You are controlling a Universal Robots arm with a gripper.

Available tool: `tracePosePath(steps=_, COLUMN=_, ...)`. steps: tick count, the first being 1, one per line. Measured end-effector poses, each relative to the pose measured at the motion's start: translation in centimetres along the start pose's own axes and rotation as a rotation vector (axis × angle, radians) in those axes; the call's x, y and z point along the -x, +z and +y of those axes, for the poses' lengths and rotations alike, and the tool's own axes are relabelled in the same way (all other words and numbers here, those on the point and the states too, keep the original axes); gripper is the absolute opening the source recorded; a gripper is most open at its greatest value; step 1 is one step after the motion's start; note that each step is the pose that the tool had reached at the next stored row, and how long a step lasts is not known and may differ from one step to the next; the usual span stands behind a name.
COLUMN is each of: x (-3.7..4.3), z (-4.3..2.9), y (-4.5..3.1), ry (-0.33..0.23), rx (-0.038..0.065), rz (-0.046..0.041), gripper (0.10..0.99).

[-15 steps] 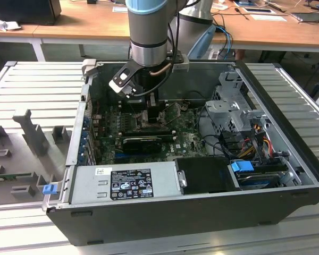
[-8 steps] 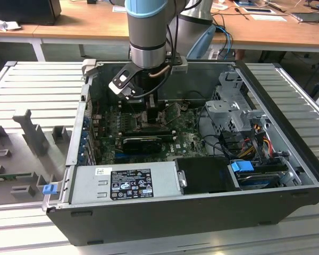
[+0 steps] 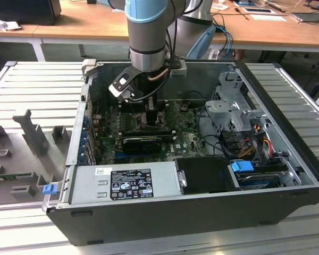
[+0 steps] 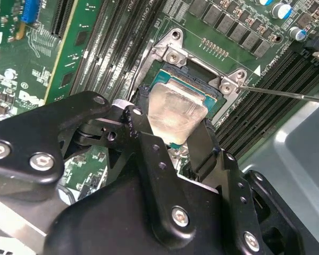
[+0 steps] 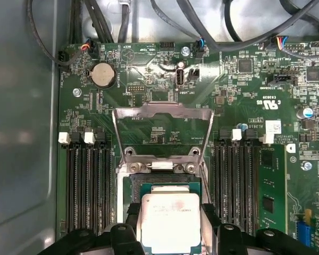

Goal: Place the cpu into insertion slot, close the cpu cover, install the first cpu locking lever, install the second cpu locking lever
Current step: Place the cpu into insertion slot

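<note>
The gripper (image 5: 170,213) is clamped on the cpu (image 5: 170,231), a finger on each of two opposite edges. It holds the chip metal side up, directly over the insertion slot (image 5: 132,186) mid-motherboard (image 5: 149,69). The cpu cover (image 5: 162,109) stands swung open at the slot's far edge, clear of the chip.
</note>
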State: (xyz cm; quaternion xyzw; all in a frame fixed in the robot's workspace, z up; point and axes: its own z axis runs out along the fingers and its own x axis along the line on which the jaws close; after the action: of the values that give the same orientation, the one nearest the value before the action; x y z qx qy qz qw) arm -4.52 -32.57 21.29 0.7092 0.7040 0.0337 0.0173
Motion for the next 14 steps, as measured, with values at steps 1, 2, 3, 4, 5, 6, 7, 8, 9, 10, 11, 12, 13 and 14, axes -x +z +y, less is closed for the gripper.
tracePosePath(steps=1, x=-0.08, z=-0.01, y=0.19, ry=0.000, rx=0.000, rz=0.0000, gripper=0.529)
tracePosePath(steps=2, x=-0.10, z=-0.01, y=0.25, ry=0.001, rx=0.000, rz=-0.0001, gripper=0.529)
tracePosePath(steps=3, x=-0.13, z=-0.02, y=0.32, ry=0.003, rx=0.000, rz=-0.0002, gripper=0.529)
tracePosePath(steps=4, x=-0.20, z=-0.03, y=0.43, ry=0.005, rx=0.000, rz=-0.0006, gripper=0.529)
tracePosePath(steps=5, x=-0.27, z=-0.04, y=0.49, ry=0.005, rx=0.000, rz=-0.0005, gripper=0.529)
tracePosePath(steps=6, x=-0.35, z=-0.04, y=0.57, ry=0.006, rx=0.000, rz=-0.0005, gripper=0.529)
tracePosePath(steps=7, x=-0.40, z=-0.04, y=0.65, ry=0.007, rx=0.000, rz=-0.0009, gripper=0.529)
tracePosePath(steps=8, x=-0.41, z=-0.04, y=0.70, ry=0.008, rx=0.000, rz=-0.0013, gripper=0.529)
tracePosePath(steps=9, x=-0.42, z=-0.05, y=0.75, ry=0.008, rx=0.000, rz=-0.0012, gripper=0.529)
tracePosePath(steps=10, x=-0.43, z=-0.06, y=0.82, ry=0.008, rx=0.000, rz=-0.0013, gripper=0.529)
tracePosePath(steps=11, x=-0.44, z=-0.06, y=0.86, ry=0.008, rx=0.000, rz=-0.0013, gripper=0.529)
tracePosePath(steps=12, x=-0.47, z=-0.06, y=0.98, ry=0.008, rx=0.000, rz=-0.0013, gripper=0.529)
tracePosePath(steps=13, x=-0.49, z=-0.06, y=1.02, ry=0.008, rx=0.000, rz=-0.0013, gripper=0.529)
tracePosePath(steps=14, x=-0.52, z=-0.06, y=1.08, ry=0.008, rx=0.000, rz=-0.0013, gripper=0.529)
